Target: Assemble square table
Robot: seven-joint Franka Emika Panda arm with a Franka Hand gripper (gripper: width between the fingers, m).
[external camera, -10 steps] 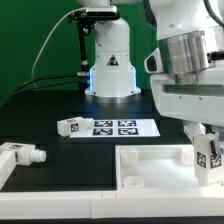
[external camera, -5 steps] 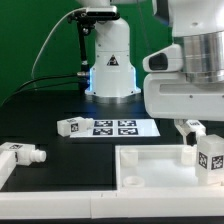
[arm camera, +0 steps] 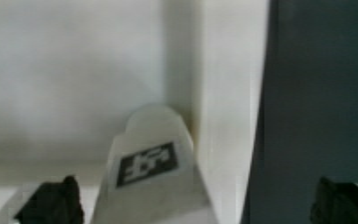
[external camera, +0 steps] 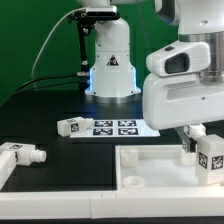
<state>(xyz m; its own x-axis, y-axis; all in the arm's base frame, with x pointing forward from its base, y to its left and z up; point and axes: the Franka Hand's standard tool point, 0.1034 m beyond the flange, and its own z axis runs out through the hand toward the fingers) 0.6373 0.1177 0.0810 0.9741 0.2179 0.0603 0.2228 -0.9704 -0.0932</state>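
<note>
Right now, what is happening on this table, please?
A robot arm is building a small piece of furniture. Its claw is open, fingertips on either side of one white leg without touching it. That leg stands upright on the square panel, near its edge at the exterior view's right. Three more legs lie loose on the black tabletop: one beside the marker board, one at the exterior view's left, one behind the claw.

the leg [external camera: 211,156] at three o'clock in my exterior view runs past the edge, as does another leg [external camera: 14,156] at nine o'clock. my wrist view is blurred; i can't read the tag [arm camera: 146,165] there.
</note>
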